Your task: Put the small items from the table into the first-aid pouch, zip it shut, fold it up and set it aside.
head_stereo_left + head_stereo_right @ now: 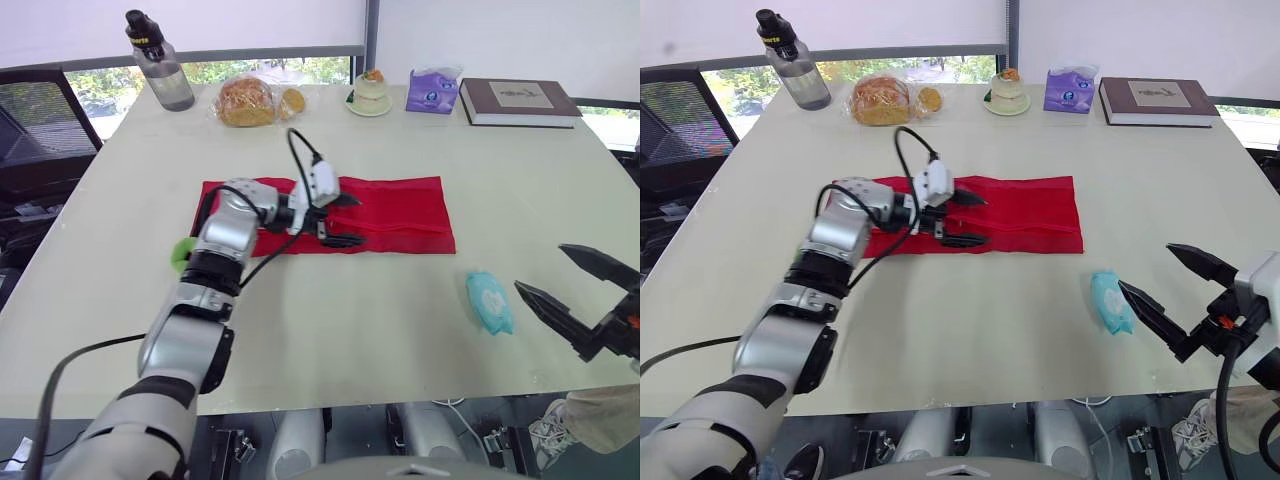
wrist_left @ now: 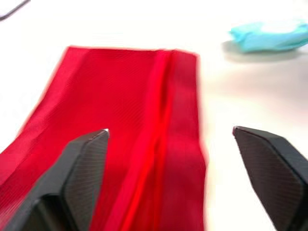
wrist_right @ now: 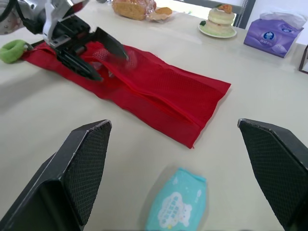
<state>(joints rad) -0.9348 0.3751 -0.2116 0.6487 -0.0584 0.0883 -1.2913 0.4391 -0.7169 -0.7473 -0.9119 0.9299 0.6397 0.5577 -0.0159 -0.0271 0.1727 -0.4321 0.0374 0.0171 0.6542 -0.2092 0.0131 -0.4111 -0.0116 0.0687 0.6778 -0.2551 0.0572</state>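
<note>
Your L gripper (image 1: 360,220) hangs over the red pouch (image 1: 400,215), approx. mid-length. Its fingers are spread wide w/ nothing btwn them; the tips are clear of the cloth. In the L wrist view one finger (image 2: 84,163) sits over red cloth, while the other is seen against bare table (image 1: 330,330) beside the pouch's edge.

Your R gripper (image 1: 540,267) is at the table's near right, well apart from the pouch. It's also spread and holds nothing. The teal pkt (image 1: 489,301) lies flat just beside its nearer fingertip, on the left of it; they aren't touching. In the R wrist view the pkt lies low btwn the two fingers. It sits near the pouch's right end, on your side of it, not touching it. A round green item (image 1: 181,254) sits at the pouch's left end, beside the L forearm.

Writing: the teal pkt has white print, not readable. The purple tissue pack (image 1: 432,90) has a blue round logo, text illegible. The book (image 1: 518,101) has a dark cover w/ a pale title panel, also illegible.

The pouch is red mesh, a long rectangle laid flat across mid-table. A zip-like seam runs lengthwise and the cloth is slightly wrinkled.

Along the far edge you also have a bottle (image 1: 158,62), a bread bag (image 1: 248,101) and a dessert (image 1: 370,93).
</note>
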